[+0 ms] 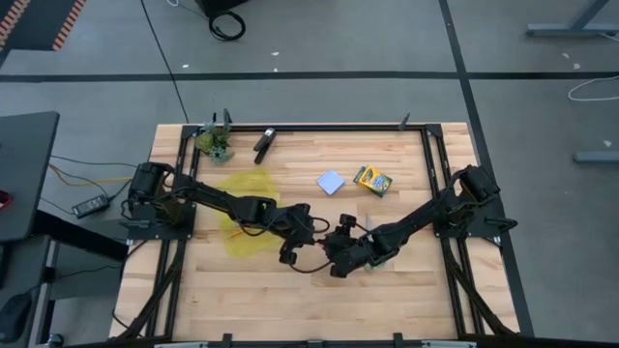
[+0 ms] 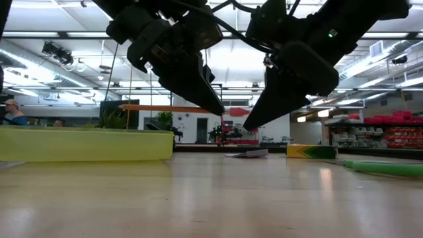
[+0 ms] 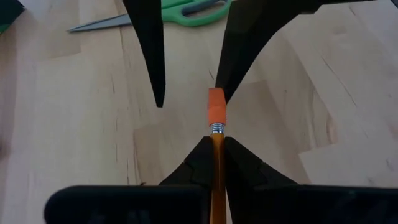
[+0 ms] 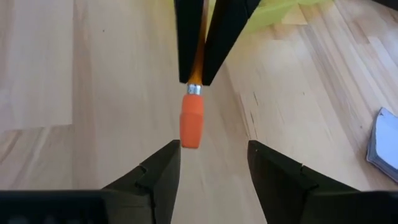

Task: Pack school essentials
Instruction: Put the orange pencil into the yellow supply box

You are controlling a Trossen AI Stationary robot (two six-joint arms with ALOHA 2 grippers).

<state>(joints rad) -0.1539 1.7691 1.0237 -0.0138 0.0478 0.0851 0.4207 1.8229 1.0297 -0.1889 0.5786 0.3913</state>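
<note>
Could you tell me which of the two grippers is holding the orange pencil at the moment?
The left gripper, shut on the orange pencil. The right gripper faces it with open fingers, the eraser end not clamped.

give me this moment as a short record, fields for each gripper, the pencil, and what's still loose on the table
left gripper: shut on the orange pencil, mid-table
right gripper: open, facing the pencil's eraser end, not gripping it
pencil: held above the table, eraser toward the right gripper
still loose: crayon box, note pad, scissors
</note>
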